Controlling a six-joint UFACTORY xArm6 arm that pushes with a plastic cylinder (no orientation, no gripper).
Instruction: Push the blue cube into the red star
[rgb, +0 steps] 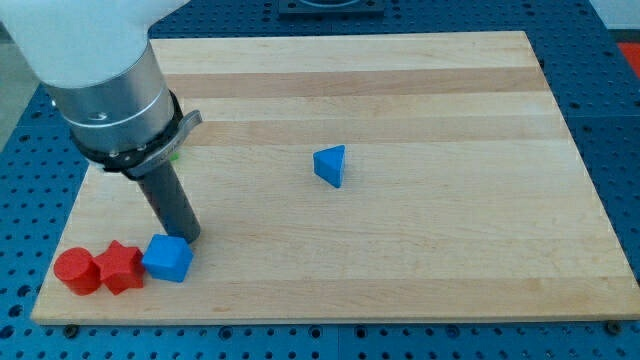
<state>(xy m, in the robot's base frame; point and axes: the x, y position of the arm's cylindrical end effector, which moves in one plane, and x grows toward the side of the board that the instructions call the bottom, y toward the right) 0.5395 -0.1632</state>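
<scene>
Near the board's (400, 290) lower left corner, the blue cube (167, 259) sits just right of the red star (121, 266), apparently touching it; a red cylinder (77, 271) lies just left of the star. The step looks nearly complete: a short, slow nudge toward the view's left, centred on the cube, should seat it without scattering the star. There is no claw to open or close; my tip (189, 238) rests against the cube's upper right edge, holding nothing. A blue triangular block (331, 165) lies well apart, mid-board.
</scene>
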